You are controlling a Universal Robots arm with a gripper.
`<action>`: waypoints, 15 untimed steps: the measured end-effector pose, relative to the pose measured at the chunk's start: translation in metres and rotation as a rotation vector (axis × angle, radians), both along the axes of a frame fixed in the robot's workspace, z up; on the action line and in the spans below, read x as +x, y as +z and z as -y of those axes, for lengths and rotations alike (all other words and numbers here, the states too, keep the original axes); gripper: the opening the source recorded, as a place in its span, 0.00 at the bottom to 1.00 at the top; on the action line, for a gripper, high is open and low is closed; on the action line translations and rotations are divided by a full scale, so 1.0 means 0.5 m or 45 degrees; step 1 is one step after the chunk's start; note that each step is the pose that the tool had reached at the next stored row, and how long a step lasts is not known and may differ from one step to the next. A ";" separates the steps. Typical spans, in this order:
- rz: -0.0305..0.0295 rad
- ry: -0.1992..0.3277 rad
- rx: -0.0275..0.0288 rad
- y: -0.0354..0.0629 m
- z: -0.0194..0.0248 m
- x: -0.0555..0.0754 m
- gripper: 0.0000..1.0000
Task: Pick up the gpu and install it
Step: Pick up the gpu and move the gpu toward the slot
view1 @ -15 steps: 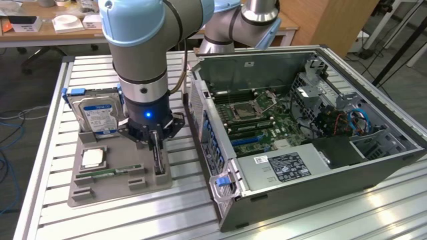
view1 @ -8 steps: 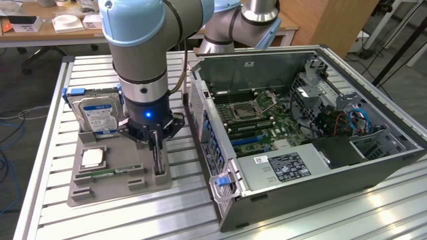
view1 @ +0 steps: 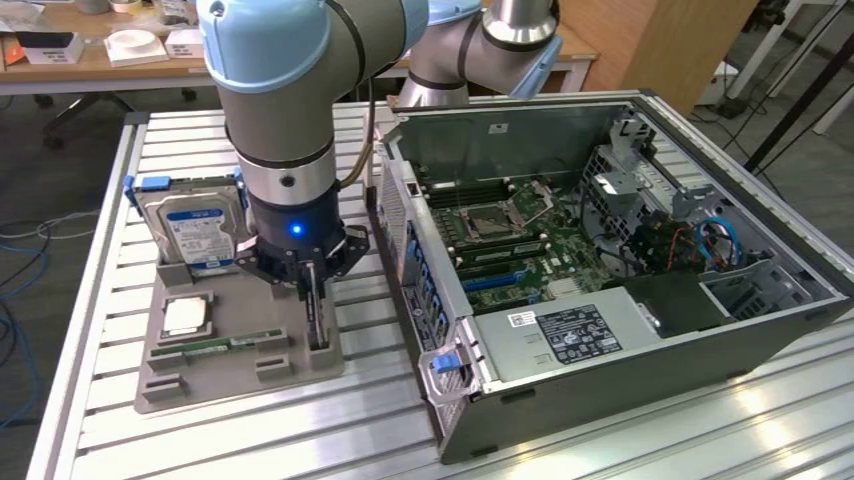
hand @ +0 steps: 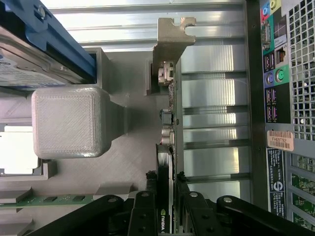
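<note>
In the tray's slot: the gpu [view1: 316, 318], a slim near-black rectangular circuit card, stands on edge. By my judgement it is seated there and not lifted.
Gpu axis: in the exterior view its length runs from 12 to 6 o'clock, alongside the case's rear wall.
Gpu look: edge-on from the wrist it is a thin dark strip, with a silver metal bracket [hand: 172, 44] at the end toward the hard drive.
Gripper [hand: 166, 179]: directly above the card, with the jaws narrow and one black finger on each face. It appears clamped on the gpu.
Tray [view1: 234, 375]: a grey printed plastic holder under the card.
Hard drive [view1: 194, 230]: boxy and silver with a blue-white label, upright at 10 o'clock from the gpu.
Memory stick [view1: 220, 346]: narrow and green, lying at 8 o'clock.
Computer case [view1: 747, 330]: a dark open tower at 3 o'clock, just beside the tray.
Table [view1: 601, 440]: slatted aluminium beneath everything.
</note>
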State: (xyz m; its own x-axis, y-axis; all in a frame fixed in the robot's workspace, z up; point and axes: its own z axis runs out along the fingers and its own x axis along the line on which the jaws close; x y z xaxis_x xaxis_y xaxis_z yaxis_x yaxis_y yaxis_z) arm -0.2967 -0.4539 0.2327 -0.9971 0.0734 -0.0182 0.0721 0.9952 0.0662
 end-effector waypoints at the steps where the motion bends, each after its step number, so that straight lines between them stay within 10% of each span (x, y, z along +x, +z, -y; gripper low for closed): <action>1: 0.0000 0.000 0.0000 0.000 0.0000 0.000 0.26; 15: 0.0000 0.000 0.0000 0.000 0.0000 0.000 0.26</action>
